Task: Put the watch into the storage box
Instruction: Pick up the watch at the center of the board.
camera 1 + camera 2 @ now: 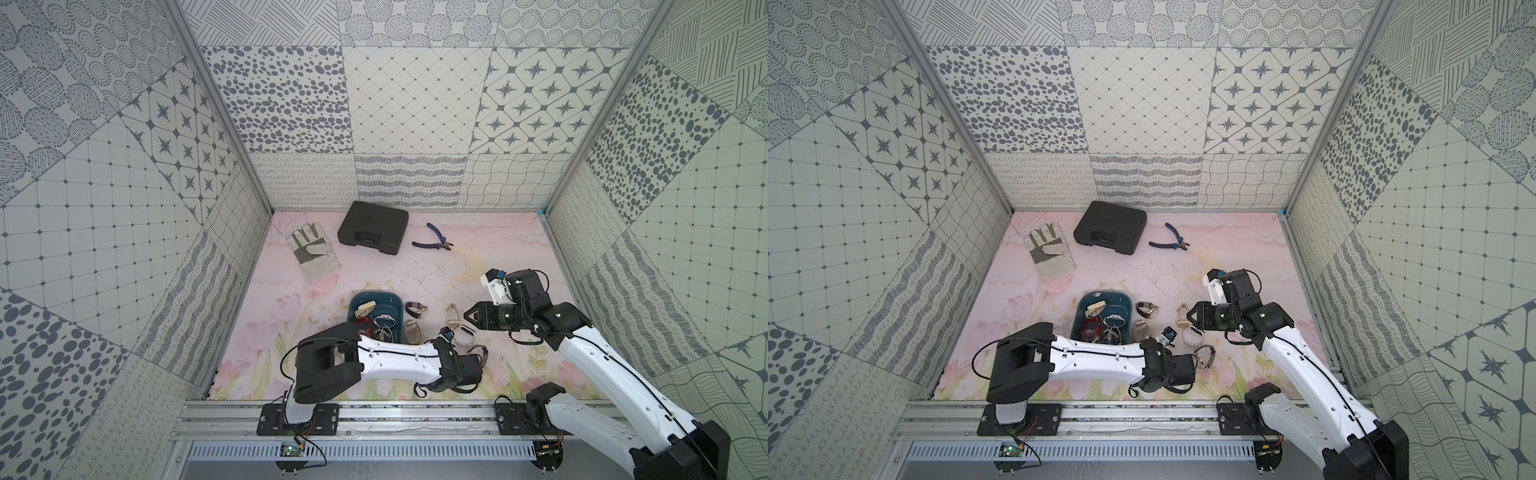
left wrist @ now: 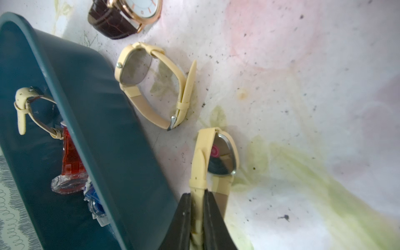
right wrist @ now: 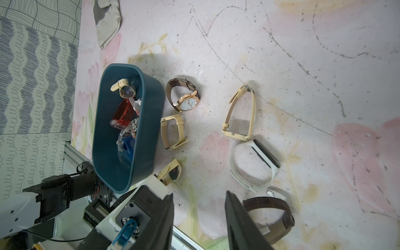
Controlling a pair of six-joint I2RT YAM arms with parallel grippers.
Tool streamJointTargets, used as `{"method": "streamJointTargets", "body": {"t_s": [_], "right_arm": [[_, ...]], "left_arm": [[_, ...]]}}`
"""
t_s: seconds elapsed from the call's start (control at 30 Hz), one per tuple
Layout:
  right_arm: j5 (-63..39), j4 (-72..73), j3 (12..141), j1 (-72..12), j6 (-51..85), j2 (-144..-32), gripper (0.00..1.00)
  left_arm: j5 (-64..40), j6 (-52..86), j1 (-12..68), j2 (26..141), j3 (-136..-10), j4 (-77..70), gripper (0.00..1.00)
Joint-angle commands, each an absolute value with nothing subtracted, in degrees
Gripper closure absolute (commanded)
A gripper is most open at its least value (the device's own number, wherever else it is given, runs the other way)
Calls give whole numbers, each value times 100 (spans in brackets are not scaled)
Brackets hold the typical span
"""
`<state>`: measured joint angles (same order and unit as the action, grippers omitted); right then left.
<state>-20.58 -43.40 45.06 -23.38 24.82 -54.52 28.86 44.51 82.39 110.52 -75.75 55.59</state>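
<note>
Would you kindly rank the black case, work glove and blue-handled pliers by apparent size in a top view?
1. black case
2. work glove, somewhat smaller
3. blue-handled pliers, clearly smallest
All lie similarly far back, so nearness barely matters.

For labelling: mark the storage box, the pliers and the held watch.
storage box [image 3: 151, 129]: right wrist view, outer side wall.
pliers [image 1: 442, 244]: a top view, pivot where the handles meet.
held watch [image 2: 223, 160]: left wrist view, shiny case.

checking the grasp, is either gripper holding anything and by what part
Left gripper pinches the cream-strapped silver-cased watch by its strap; right gripper open, empty.
</note>
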Motion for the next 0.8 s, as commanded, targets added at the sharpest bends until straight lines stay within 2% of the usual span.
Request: {"method": "streamJointTargets", "body": {"t_s": [0.0, 0.2, 0.4, 0.6, 0.77], "right_arm": [[-2144, -4123, 4436, -2328, 2373, -5343, 57], [-2221, -4102, 4428, -2329, 2352, -5335, 57], [-2284, -4082, 4416, -2329, 2320, -5342, 57], [-2285, -4087, 4415, -2329, 2323, -5303, 56], [-2312, -4084, 4421, -2333, 2309, -5303, 57]], "left_arm": [[3086, 4496, 8192, 10914, -7531, 5600, 89], [3006, 4427, 8168, 10503, -7258, 5173, 94], [2052, 4252, 7799, 9338, -6365, 3842, 99], [1371, 4337, 7124, 7767, -5473, 3173, 98], [875, 4319, 6184, 6878, -4830, 3103, 98]]}}
